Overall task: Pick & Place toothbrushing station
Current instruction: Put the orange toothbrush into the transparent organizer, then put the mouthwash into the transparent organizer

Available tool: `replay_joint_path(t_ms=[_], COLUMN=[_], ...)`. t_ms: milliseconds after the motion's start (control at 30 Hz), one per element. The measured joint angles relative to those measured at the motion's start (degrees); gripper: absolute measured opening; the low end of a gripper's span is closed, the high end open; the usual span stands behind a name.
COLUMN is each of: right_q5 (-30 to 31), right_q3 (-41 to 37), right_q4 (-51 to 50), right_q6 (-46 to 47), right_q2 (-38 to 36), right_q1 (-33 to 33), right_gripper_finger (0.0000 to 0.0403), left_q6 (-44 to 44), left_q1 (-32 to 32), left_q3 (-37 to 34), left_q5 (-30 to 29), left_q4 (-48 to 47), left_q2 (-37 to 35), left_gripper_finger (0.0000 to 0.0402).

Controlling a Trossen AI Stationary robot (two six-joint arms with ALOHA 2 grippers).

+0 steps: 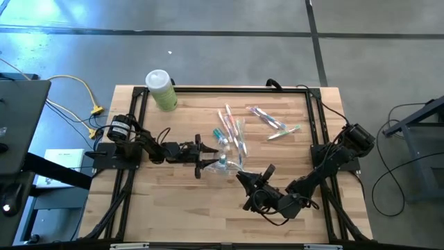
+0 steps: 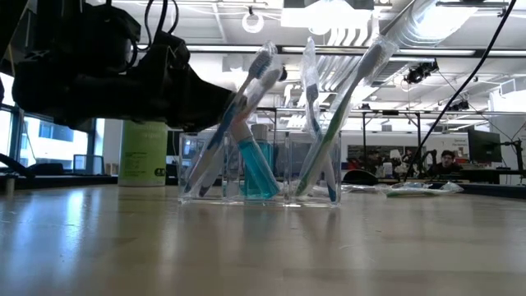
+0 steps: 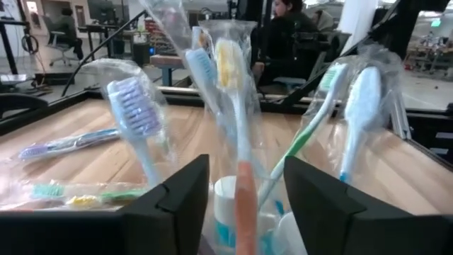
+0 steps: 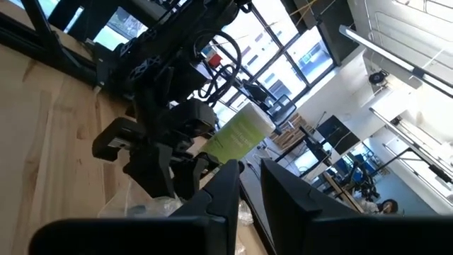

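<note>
Left gripper [image 1: 208,158] sitting mid-tabletop at the holder [image 2: 259,168], jaws parting around an orange brush [image 3: 244,191] being seated upright inside. Spare brushes [image 1: 274,123] lying toward the far edge. Right gripper [image 1: 248,182] hovering over mid-table by the holder, jaws together, empty.

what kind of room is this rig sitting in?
Probably a robotics lab or open workshop, not a bathroom. The wooden table stands on a bare concrete floor; the low view shows strip ceiling lights and more workbenches behind, and a person sits at a screen.

green canister [image 1: 161,90], blue toothpaste tube [image 2: 259,168]
</note>
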Motion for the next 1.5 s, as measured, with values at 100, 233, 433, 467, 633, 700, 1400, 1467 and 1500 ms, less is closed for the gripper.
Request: replay_joint_path(t_ms=[100, 233, 433, 467, 633, 700, 1400, 1467, 1500], right_q5=[3.2, 11.1, 11.1, 11.8, 14.8, 13.8, 8.9, 5.4, 2.9], right_q3=[0.0, 0.0, 0.0, 0.0, 0.0, 0.0, 0.0, 0.0, 0.0], right_q4=[0.1, 0.1, -1.3, -1.7, -2.4, -2.4, -2.6, -4.3, -5.5], right_q6=[-1.6, -3.8, -3.0, -2.5, 4.3, 7.1, 12.3, 13.8, 15.1], right_q2=[0.0, 0.0, 0.0, 0.0, 0.0, 0.0, 0.0, 0.0, 0.0], right_q1=[0.0, 0.4, 2.3, 2.5, 4.7, 6.5, 17.9, 19.2, 19.7], right_gripper_finger=[0.0052, 0.0052, 0.0052, 0.0052, 0.0052, 0.0052, 0.0037, 0.0028, 0.0023], left_q6=[-0.1, -1.5, 5.1, 5.8, 7.1, 9.6, 19.3, 19.3, 19.3], left_q1=[-0.7, -1.9, -4.9, -5.6, -11.4, -14.1, -32.2, -32.2, -32.2], left_q3=[0.0, -0.1, -0.6, -0.7, -0.9, -0.9, -0.9, -0.9, -0.9], left_q5=[-0.1, -2.8, -10.9, -12.5, -27.7, -34.6, -56.9, -56.9, -56.9], left_q4=[0.1, 0.2, -1.6, -2.2, -5.8, -7.0, -7.1, -7.1, -7.1], left_q2=[-0.8, -3.3, -8.1, -9.0, -12.6, -13.7, -15.6, -15.6, -15.6], left_gripper_finger=[0.0187, 0.0188, 0.0188, 0.0188, 0.0188, 0.0188, 0.0188, 0.0188, 0.0188])
